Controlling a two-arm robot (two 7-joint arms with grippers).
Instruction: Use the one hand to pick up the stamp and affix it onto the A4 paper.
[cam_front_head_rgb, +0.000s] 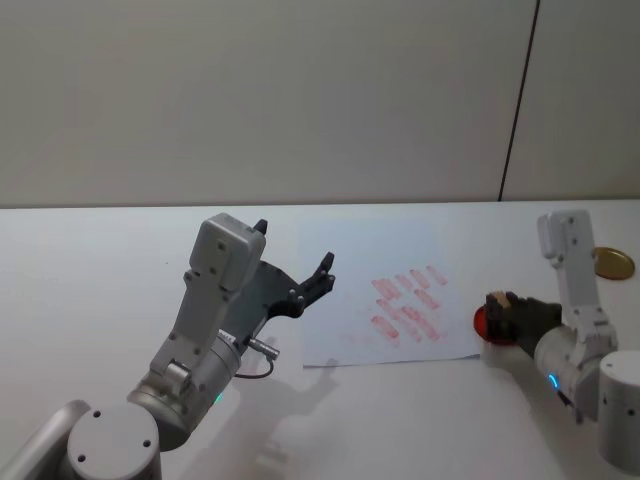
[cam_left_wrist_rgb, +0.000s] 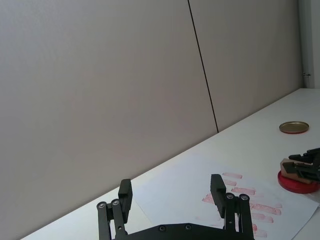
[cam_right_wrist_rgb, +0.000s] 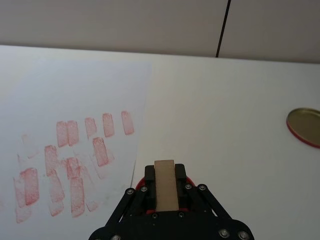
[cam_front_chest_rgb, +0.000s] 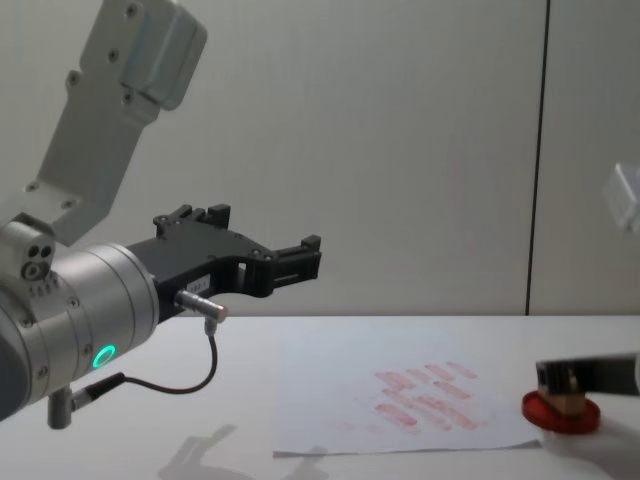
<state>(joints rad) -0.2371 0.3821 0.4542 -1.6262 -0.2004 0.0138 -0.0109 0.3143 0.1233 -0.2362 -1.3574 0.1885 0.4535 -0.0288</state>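
My right gripper (cam_front_head_rgb: 503, 314), the hand with the blue ring, is shut on the stamp (cam_front_head_rgb: 494, 306), a small tan wooden block (cam_right_wrist_rgb: 166, 184). The block's lower end rests on the round red ink pad (cam_front_chest_rgb: 560, 413), just off the right edge of the A4 paper (cam_front_head_rgb: 372, 262). Several oblong red marks cover the sheet's right part (cam_right_wrist_rgb: 65, 165). My left gripper (cam_front_head_rgb: 295, 247), on the green-ringed arm, hangs open in the air over the sheet's left edge with nothing between its fingers (cam_left_wrist_rgb: 218, 189).
A flat gold lid (cam_front_head_rgb: 611, 262) lies on the white table behind and to the right of the ink pad. A pale wall with a dark vertical seam stands behind the table. A cable loops under the left wrist (cam_front_chest_rgb: 190, 385).
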